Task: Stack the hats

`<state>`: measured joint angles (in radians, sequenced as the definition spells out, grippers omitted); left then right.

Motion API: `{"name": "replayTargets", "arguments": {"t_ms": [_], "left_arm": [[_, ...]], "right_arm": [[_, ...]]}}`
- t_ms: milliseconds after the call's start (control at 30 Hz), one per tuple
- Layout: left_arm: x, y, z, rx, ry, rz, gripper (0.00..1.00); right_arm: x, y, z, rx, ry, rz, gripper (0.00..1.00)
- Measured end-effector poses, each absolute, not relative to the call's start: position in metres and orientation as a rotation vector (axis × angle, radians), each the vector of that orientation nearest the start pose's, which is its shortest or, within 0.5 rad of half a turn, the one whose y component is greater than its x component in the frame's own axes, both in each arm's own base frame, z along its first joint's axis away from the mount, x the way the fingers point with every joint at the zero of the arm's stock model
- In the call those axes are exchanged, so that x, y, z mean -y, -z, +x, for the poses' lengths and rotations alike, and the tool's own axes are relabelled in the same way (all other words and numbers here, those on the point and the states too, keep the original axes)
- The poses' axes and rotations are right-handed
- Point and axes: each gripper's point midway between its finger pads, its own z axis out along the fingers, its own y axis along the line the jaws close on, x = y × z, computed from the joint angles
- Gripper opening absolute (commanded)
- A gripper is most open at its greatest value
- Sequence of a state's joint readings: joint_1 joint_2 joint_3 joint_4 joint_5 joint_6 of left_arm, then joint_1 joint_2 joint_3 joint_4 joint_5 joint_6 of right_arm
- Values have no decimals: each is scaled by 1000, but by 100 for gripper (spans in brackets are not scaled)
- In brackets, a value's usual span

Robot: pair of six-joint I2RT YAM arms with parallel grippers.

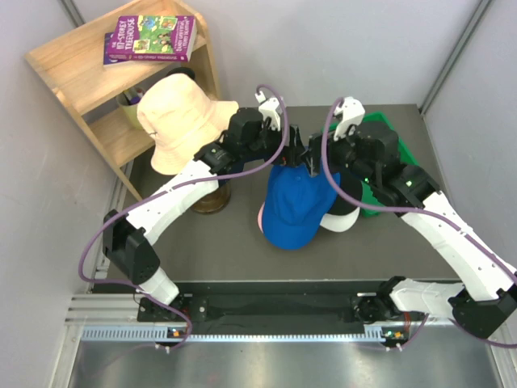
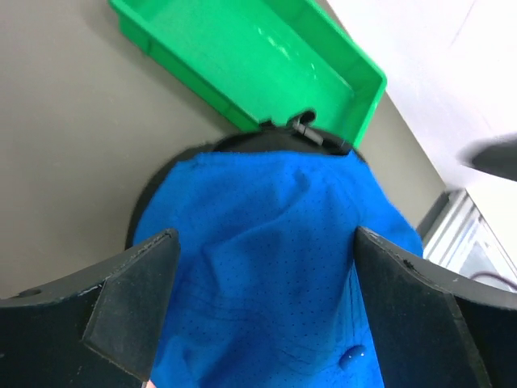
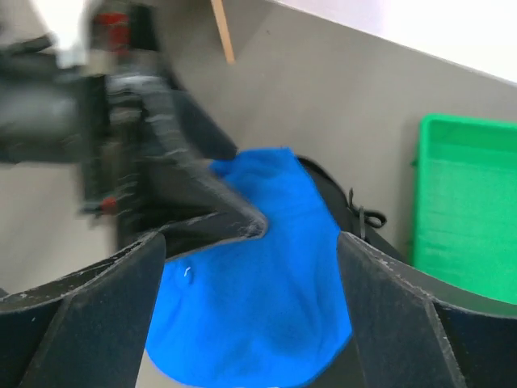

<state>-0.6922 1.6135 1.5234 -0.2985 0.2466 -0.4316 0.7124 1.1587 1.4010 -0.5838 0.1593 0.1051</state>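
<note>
Blue mesh fabric tops the pile: the blue cap (image 1: 295,206) lies at the middle of the grey table (image 1: 202,242), covering the others. A pink cap (image 1: 262,217) peeks out at its near-left edge. A black cap (image 1: 346,224) with a white brim shows on its right. The black one's buckled strap sticks out at the far side, next to the green tray (image 2: 367,89).

Both arms reach in over the far end of the pile, their wrists close together. The left gripper (image 2: 265,242) stands spread wide above the blue crown, one finger on each side, pinching nothing. The right gripper (image 3: 250,242) is likewise spread over the same cap and holds nothing. Its camera catches the left claw as a blur near the blue fabric's far edge, and I cannot tell whether it touches.

Off to the left, a pale peach hat (image 1: 182,121) sits on a wooden stand (image 1: 212,200), well apart from the pile. Behind it, a wooden shelf (image 1: 81,65) carries a purple book (image 1: 149,39).
</note>
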Motion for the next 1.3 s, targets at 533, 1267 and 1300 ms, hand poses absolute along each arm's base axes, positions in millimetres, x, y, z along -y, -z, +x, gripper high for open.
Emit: {"name": "replayTargets", "arguments": {"t_ms": [533, 1267, 1300], "left_arm": [[352, -355, 355, -1882, 889, 417, 94], [126, -531, 322, -1527, 139, -116, 99], [111, -534, 313, -1508, 116, -157, 99]], "right_arm": [[-159, -339, 317, -1872, -565, -154, 100], [-24, -421, 312, -1384, -170, 299, 100], [-21, -423, 311, -1372, -157, 309, 100]]}}
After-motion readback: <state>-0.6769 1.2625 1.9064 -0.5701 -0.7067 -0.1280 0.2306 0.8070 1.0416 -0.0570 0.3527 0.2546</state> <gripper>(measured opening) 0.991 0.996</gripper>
